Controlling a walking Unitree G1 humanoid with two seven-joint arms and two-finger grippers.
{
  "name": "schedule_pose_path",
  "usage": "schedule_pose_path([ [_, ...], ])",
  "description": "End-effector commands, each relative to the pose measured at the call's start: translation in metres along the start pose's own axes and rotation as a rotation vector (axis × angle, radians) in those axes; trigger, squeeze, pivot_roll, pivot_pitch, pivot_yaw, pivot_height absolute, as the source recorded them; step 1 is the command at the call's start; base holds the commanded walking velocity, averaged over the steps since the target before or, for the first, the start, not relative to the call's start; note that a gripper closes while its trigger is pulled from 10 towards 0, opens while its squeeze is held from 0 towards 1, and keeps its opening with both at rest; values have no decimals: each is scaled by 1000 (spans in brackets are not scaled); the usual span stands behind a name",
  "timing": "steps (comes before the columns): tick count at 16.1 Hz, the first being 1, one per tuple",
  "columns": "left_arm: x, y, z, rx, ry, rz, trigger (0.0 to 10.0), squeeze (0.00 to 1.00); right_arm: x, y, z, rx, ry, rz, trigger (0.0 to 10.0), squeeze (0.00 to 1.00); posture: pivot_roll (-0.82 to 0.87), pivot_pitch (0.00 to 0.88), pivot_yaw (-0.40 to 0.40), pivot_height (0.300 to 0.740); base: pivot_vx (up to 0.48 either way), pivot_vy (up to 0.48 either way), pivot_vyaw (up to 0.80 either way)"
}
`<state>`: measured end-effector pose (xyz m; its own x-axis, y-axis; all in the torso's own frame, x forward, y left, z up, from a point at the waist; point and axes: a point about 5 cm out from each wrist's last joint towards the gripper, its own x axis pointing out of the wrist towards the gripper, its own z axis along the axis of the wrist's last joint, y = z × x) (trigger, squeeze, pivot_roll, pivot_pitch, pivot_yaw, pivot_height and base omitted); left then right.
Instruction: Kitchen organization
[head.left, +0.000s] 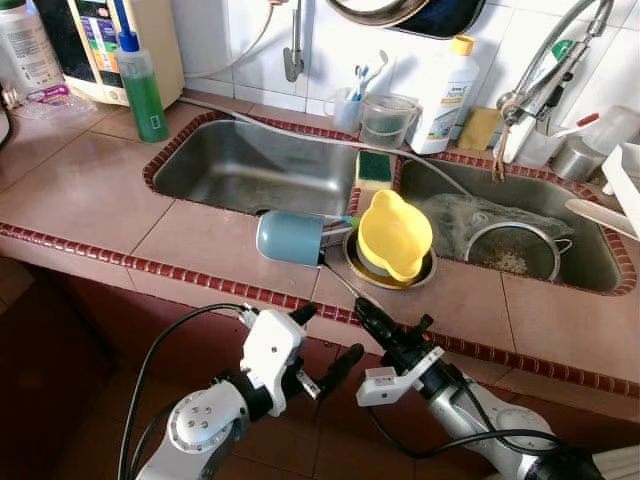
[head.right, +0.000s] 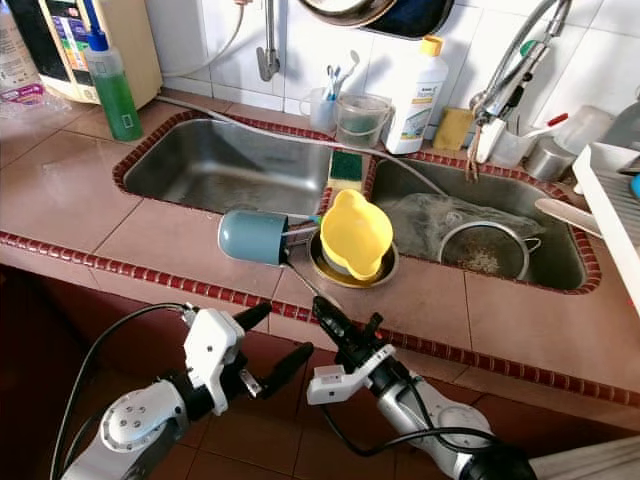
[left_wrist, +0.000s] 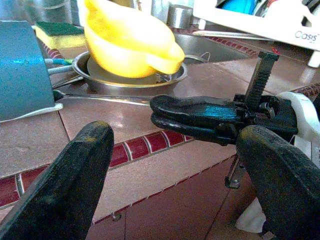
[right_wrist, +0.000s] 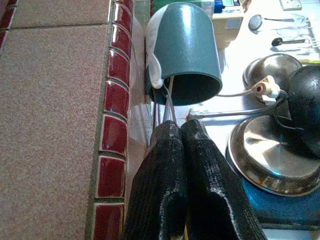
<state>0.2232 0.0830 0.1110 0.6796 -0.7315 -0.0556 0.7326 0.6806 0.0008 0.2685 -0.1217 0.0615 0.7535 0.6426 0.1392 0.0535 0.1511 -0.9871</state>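
While I stand at the tiled counter (head.left: 90, 190), its two steel sinks take most of the view: the left sink (head.left: 240, 165) holds nothing I can see, and the right sink (head.left: 520, 225) holds a wire strainer (head.left: 515, 250) and grey residue. On the counter strip before the divide lies a blue cup (head.left: 290, 238), tipped on its side with its mouth toward the right and thin utensils poking out of it. Just beside it, a yellow bowl (head.left: 393, 232) leans tilted in a shallow metal dish (head.left: 390, 272). A green sponge (head.left: 375, 165) sits on the ridge between the sinks.

My right gripper (head.left: 362, 309) is at the counter's red-tiled edge (head.left: 200, 282), its fingers (right_wrist: 175, 165) pressed together on a thin metal handle (head.left: 338, 278) that runs back toward the cup's mouth. My left gripper (head.left: 325, 345) hovers below the edge, fingers (left_wrist: 65, 185) spread apart and holding nothing.

Risks, as I judge them:
- The handle is slim and gripped near its end; it could twist or slip out if I pull quickly.
- Dragging it may roll the cup, which lies unsteady on its side, off the edge.
- The tilted bowl sits close by; a swing of the handle could knock it into the sink.
- My left fingers are near the right ones and could collide.
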Motion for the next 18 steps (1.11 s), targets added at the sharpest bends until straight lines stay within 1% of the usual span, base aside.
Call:
schedule_pose_path([
  [1,0,-4,2,4,-2,-10,10000,0,-2,-4,-2,-17,5,-16,10000,0,-67,88,-59,740,0,0,0],
  [5,0,-4,2,4,0,-12,10000,0,-4,-7,0,-4,11,-27,10000,0,-72,91,-54,740,0,0,0],
  [11,1,-4,3,6,-1,-18,10000,0,-11,-7,1,77,16,13,10000,0,-79,95,-51,740,0,0,0],
  [18,1,-4,3,3,-1,-19,10000,0,-14,-14,5,67,6,-17,10000,0,-84,97,-51,740,0,0,0],
])
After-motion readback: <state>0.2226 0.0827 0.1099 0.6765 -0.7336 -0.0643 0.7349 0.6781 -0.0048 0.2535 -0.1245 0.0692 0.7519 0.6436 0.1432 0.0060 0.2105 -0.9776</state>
